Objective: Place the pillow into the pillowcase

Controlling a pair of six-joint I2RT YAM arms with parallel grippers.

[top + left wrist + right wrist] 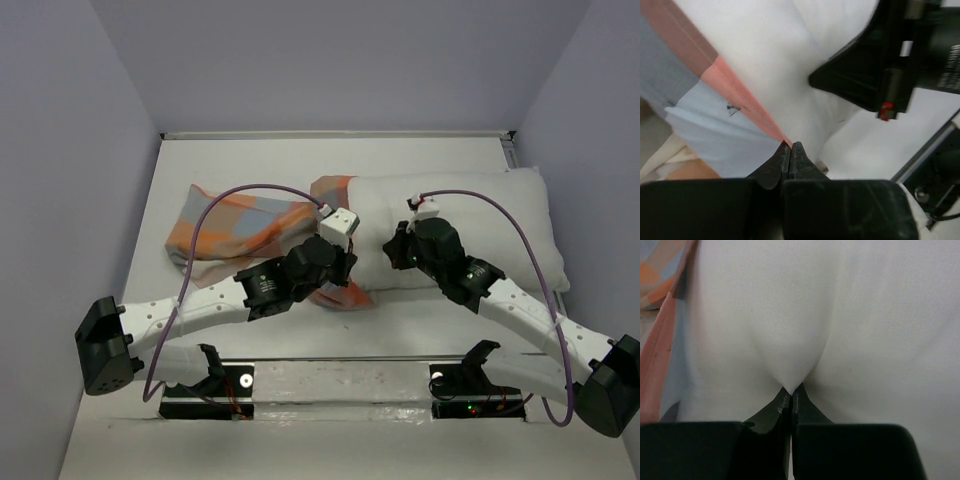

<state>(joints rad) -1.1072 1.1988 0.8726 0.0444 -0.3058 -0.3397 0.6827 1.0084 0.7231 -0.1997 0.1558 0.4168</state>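
Note:
The white pillow (500, 215) lies across the right half of the table, its left end tucked a little into the mouth of the checked pillowcase (235, 228), which lies to its left. My left gripper (349, 262) is shut on the pillowcase's orange hem (747, 107) at the near side of the mouth, next to the pillow (770, 55). My right gripper (392, 247) is shut on a pinch of the pillow's white fabric (790, 340) near its left end. The pillowcase edge (660, 355) shows at the left of the right wrist view. The pillow's blue tag is out of view.
The table is walled by pale panels on the left, back and right. A raised rail (340, 134) runs along the far edge. The arm bases (340, 385) sit on a plate at the near edge. The right gripper's black body (890, 55) shows close by in the left wrist view.

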